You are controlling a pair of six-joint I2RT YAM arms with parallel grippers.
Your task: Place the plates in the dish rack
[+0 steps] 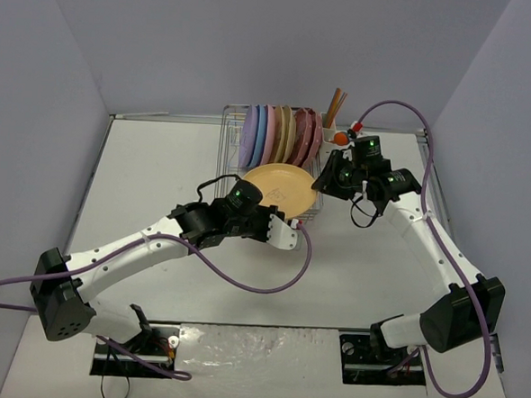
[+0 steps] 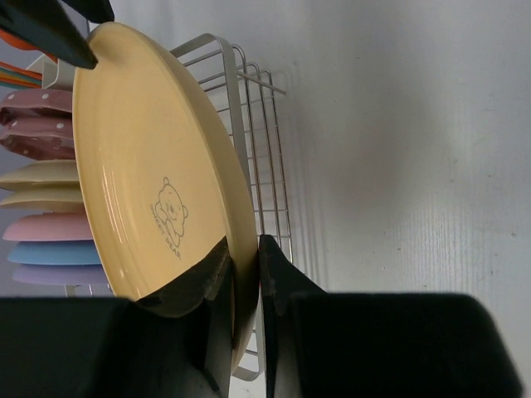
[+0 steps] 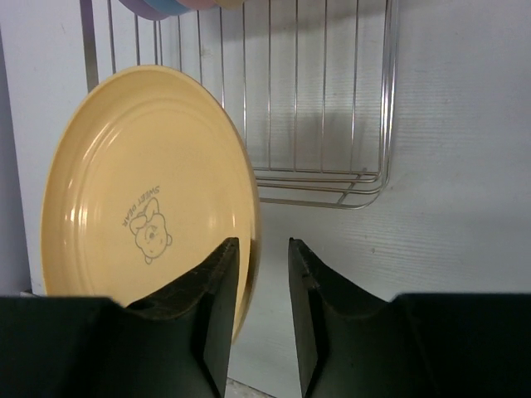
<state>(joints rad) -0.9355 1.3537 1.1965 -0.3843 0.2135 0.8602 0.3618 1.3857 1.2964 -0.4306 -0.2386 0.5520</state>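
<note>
Most of the loading looked done. Seven plates (image 1: 278, 135) stood on edge in a row at the far end of the dish rack (image 1: 224, 133): lavender, blue, pink, two beige and two dotted dark-pink. The yellow bear-print plate (image 1: 280, 186) was over the rack's empty near end, tilted face-up, and did not appear to be seated in a slot yet. The left hand (image 2: 246, 249) was clamped on its near rim. The right hand (image 3: 264, 249) was at the rim on the rack's right side, its jaws a little apart around the edge without pinching it. By my reading, this plate had yet to be stood upright in front of the row. No other loose plate showed on the worktop (image 1: 159, 174) around the rack.
</note>
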